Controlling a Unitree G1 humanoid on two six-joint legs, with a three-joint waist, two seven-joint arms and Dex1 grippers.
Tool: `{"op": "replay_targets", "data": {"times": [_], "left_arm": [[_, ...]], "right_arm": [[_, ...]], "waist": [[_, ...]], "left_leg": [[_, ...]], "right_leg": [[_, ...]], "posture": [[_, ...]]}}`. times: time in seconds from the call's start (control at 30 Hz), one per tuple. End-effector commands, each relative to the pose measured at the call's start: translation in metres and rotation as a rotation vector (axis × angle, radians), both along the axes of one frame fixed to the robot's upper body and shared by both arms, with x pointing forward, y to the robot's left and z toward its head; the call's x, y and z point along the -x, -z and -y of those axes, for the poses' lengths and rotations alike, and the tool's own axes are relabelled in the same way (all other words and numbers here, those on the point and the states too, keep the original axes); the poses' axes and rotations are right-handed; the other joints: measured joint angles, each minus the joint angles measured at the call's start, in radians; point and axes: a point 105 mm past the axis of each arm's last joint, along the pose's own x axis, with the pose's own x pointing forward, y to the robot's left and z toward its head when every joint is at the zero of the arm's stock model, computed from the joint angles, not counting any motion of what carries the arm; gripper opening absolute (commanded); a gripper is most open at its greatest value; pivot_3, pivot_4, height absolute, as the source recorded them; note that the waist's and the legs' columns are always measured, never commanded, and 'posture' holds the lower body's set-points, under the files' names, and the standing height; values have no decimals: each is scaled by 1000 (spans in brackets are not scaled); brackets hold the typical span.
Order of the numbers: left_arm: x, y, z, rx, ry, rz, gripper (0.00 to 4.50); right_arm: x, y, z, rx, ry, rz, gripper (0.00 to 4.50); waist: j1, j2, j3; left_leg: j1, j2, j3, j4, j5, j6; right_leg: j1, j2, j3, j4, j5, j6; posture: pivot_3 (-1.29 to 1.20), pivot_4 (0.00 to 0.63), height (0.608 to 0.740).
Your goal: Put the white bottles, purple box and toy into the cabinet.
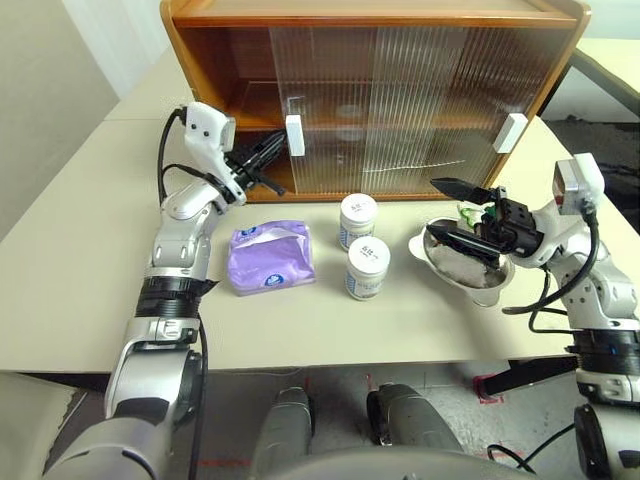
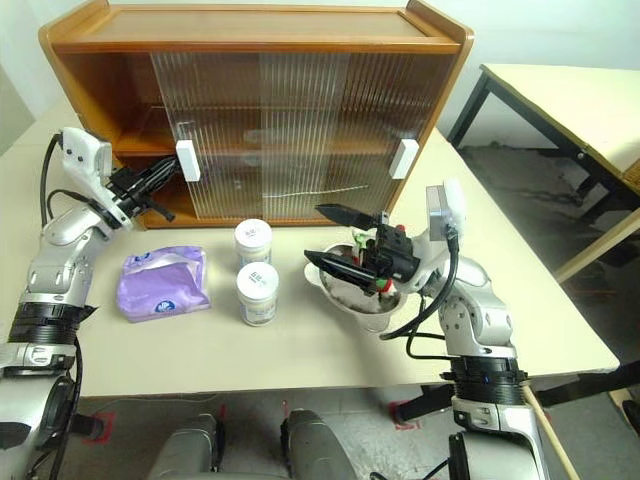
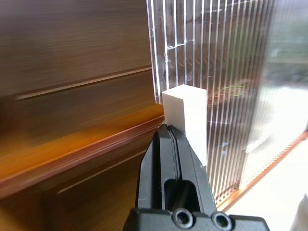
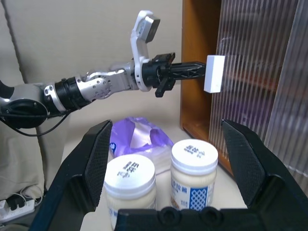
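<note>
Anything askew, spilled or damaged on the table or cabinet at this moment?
One oddity: the toy sits inside a steel bowl rather than on the table. The white bottles stand upright, the purple box is crinkled but intact, and the cabinet shows no visible damage.

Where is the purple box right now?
In the left eye view the purple box lies on the table, on the robot's left, beside the two white bottles and before the cabinet.

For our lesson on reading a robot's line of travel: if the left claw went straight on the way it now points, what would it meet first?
The left claw, shut, points at the white handle of the cabinet's left sliding door. Its tips look at or touching it, so it meets the handle first.
</note>
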Motion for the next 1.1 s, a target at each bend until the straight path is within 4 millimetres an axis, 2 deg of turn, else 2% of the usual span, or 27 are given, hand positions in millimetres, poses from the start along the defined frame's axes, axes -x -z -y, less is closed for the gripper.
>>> {"op": "replay_targets", "data": {"times": [0.03, 0.33, 0.57, 0.7, 0.83, 0.93, 1.03, 1.1], "left_arm": [[-3, 5, 13, -30, 44, -15, 25], [-13, 9, 44, -65, 140, -22, 25], [-17, 7, 57, -68, 179, -13, 25], [-17, 7, 54, -75, 170, -7, 25], [-14, 6, 40, -83, 136, -7, 25], [-7, 3, 21, -57, 99, -8, 604], [11, 5, -8, -6, 63, -72, 1589], [25, 9, -20, 0, 52, -132, 2275]], "right_arm": [[3, -1, 4, 35, 20, 24, 4500], [9, -4, 12, 48, 64, 35, 4500], [13, -4, 14, 53, 69, 30, 4500], [12, -3, 12, 52, 63, 28, 4500], [10, -2, 9, 47, 53, 26, 4500], [9, 0, 6, 45, 38, 23, 4500], [5, 0, 2, 46, 15, 25, 4500], [2, 0, 0, 45, 1, 27, 4500]], "waist": [[-4, 0, 0], [-35, 0, 0], [-79, 0, 0], [-94, 0, 0], [-98, 0, 0], [-101, 1, -1], [-105, 2, -1], [-107, 3, -1]], "left_leg": [[0, 0, 2, 0, 0, 0], [0, 0, 3, 2, 1, 2], [-2, -5, 4, 3, 0, 5], [-5, -10, 3, 4, 0, 7], [-8, -12, 2, 7, -1, 11], [-11, -11, -2, 10, -3, 14], [-13, -11, -2, 11, -4, 15], [-14, -11, 0, 11, -5, 14]], "right_leg": [[0, 0, 0, 0, 0, 1], [2, -1, 0, -1, 0, 6], [2, -1, 0, -2, -1, 9], [2, -2, -1, -3, -3, 14], [2, -3, -1, -7, -2, 17], [2, -3, 0, -10, -1, 18], [1, -3, -1, -12, 0, 19], [-1, -2, -2, -12, 0, 19]], "posture": [[-229, 80, 740], [-286, 81, 740], [-297, 84, 740], [-290, 87, 740], [-270, 87, 740], [-249, 86, 740], [-231, 85, 740], [-219, 84, 740]]}}
